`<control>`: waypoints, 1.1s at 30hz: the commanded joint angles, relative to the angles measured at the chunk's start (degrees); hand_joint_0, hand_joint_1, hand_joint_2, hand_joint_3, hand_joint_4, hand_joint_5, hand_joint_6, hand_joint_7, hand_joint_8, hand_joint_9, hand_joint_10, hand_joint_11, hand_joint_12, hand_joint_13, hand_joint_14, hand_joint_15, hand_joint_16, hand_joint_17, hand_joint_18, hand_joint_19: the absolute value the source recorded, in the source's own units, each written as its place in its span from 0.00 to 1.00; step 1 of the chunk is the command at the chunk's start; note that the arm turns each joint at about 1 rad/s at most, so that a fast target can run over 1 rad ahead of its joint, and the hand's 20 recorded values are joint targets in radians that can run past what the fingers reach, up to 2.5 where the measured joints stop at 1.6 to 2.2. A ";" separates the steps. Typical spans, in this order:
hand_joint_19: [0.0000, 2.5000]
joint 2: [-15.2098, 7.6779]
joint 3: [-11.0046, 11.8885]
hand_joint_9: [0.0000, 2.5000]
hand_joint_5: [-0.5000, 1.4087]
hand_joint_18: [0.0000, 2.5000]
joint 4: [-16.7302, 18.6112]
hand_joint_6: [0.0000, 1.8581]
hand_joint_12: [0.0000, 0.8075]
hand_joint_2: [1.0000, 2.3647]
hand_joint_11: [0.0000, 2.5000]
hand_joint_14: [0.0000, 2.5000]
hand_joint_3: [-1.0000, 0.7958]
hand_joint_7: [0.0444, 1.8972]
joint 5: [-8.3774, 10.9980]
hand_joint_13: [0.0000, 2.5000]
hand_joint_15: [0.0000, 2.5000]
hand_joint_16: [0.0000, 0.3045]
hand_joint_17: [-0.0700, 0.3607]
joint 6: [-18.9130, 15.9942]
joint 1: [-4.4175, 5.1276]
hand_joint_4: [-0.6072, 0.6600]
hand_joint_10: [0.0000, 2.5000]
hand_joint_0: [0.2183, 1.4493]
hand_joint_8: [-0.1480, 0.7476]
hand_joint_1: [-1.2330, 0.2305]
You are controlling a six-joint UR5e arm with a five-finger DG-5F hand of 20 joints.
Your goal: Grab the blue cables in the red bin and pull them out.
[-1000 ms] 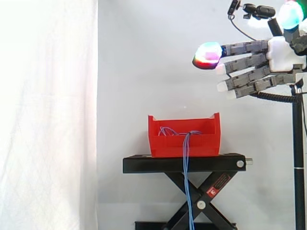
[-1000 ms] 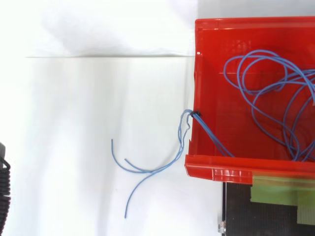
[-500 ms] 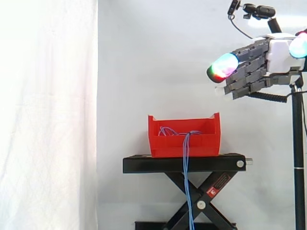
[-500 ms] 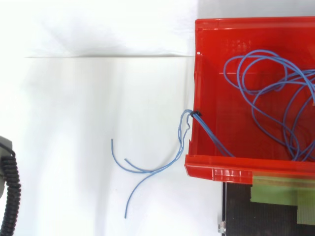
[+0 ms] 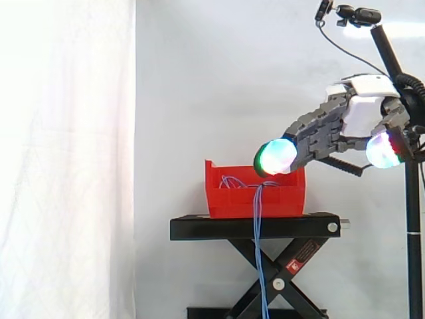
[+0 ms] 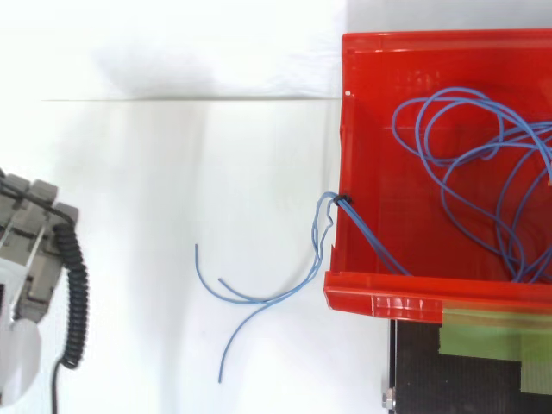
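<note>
The red bin [image 5: 255, 199] stands on a black scissor stand [image 5: 255, 227]. A tangle of blue cables [image 6: 466, 172] lies inside it. One bundle runs over the bin's rim [image 6: 371, 285] and hangs down the front [image 5: 257, 252], and its loose ends [image 6: 250, 297] curl on the white floor. My hand [image 5: 362, 113] hangs up and to the right of the bin, open, with straight fingers slanting down-left and holding nothing. A green-glowing fingertip [image 5: 277, 156] sits level with the bin's top edge. In the top view the hand [image 6: 26, 246] is at the left edge, well apart from the bin.
A white curtain [image 5: 66, 159] covers the left side. A black pole [image 5: 413, 219] carrying a camera stands at the right edge, close behind the hand. Green tape [image 6: 492, 332] marks the stand top below the bin.
My hand has dropped from high on the right and tipped its fingers down toward the bin. It has come into the top view from the left edge. The cables have not moved.
</note>
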State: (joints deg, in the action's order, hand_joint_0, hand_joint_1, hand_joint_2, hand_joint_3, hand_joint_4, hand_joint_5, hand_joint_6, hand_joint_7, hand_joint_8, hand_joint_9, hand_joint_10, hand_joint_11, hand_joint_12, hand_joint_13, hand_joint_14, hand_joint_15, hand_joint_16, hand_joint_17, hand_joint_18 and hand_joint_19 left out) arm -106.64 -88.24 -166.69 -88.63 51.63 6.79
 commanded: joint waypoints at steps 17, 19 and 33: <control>0.10 -4.98 0.00 0.19 0.53 0.12 6.99 0.01 0.47 0.00 0.05 0.00 0.00 0.21 0.82 0.15 0.08 0.17 0.43 47.91 2.17 0.67 0.00 0.36 0.44 0.18; 0.10 -4.98 0.00 0.19 0.53 0.12 6.73 0.01 0.47 0.00 0.05 0.00 0.00 0.21 1.88 0.15 0.08 0.17 0.43 47.91 2.35 0.67 0.00 0.36 0.44 0.18; 0.10 -5.25 0.00 0.19 0.54 0.12 5.15 0.01 0.47 0.00 0.06 0.00 0.00 0.22 -1.02 0.15 0.08 0.17 0.43 50.45 2.35 0.67 0.00 0.35 0.44 0.19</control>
State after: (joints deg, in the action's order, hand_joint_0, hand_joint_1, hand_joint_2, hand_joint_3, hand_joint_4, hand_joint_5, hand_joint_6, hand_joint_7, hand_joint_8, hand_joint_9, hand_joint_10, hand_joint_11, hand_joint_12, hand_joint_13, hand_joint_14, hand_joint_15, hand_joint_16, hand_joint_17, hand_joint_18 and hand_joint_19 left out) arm -111.60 -88.24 -163.91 -89.07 99.79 9.09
